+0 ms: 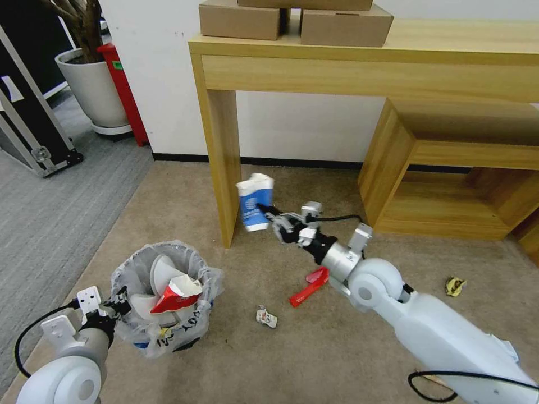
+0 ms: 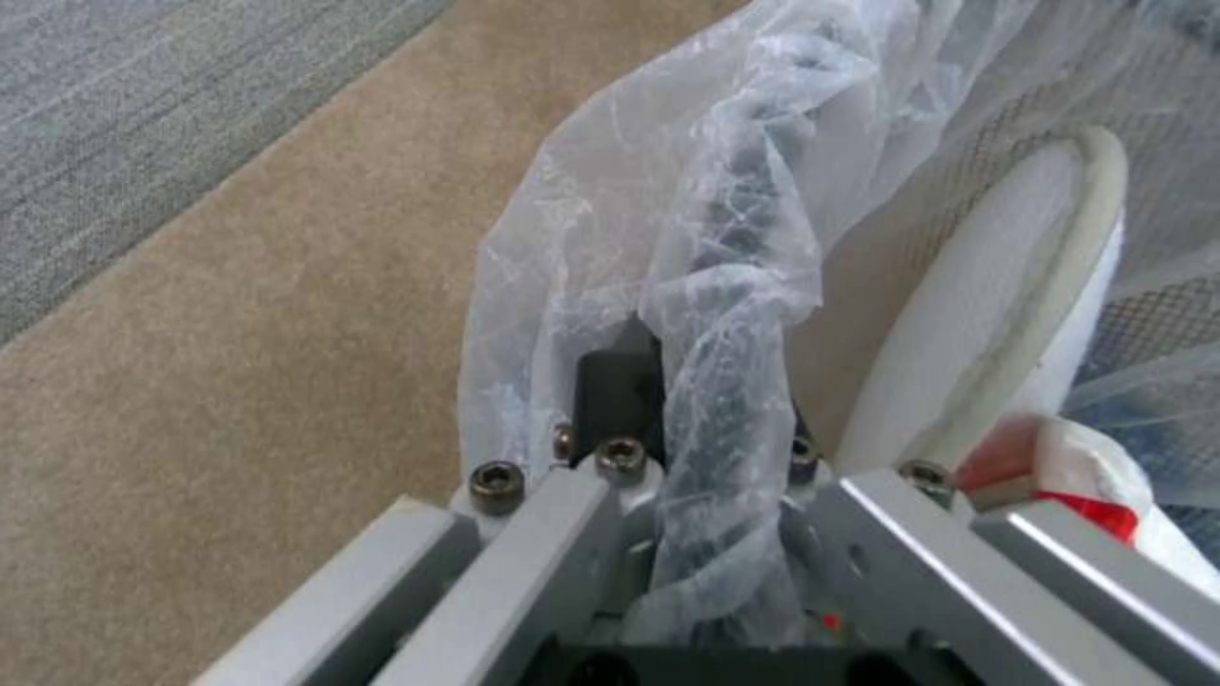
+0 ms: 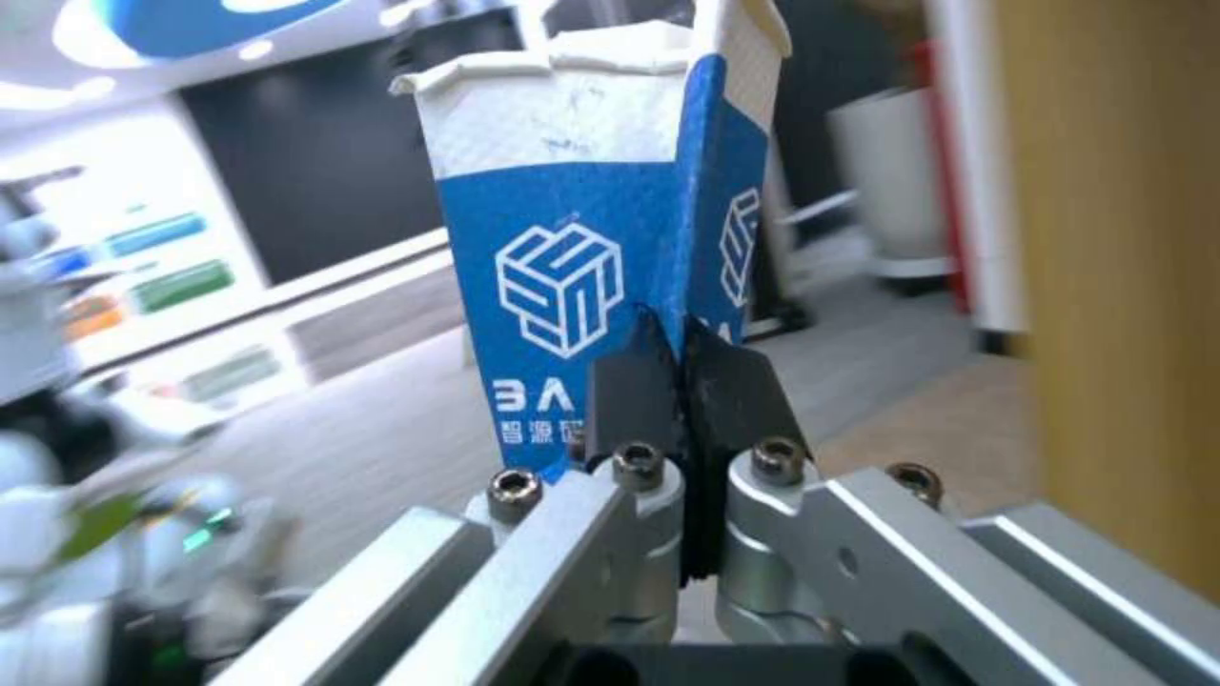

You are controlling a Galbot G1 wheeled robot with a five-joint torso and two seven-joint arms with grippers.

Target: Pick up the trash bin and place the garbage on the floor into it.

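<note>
floor: beige carpet [image 1: 168, 224], grey carpet strip [image 1: 50, 207] down the left side
wall: plain white [image 1: 157, 67], dark baseboard
furniture: light wood desk [image 1: 348, 62] upper right, cardboard boxes [image 1: 292, 19] on top
upper left: potted plant [image 1: 90, 73], black case [image 1: 28, 112]

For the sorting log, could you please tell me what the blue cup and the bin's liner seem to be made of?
The blue cup in the right hand looks like matte printed paper: it is creased flat with a rolled rim. The bin's liner, pinched with the rim by the left hand, looks like thin glossy plastic film, see-through and crinkled.
</note>
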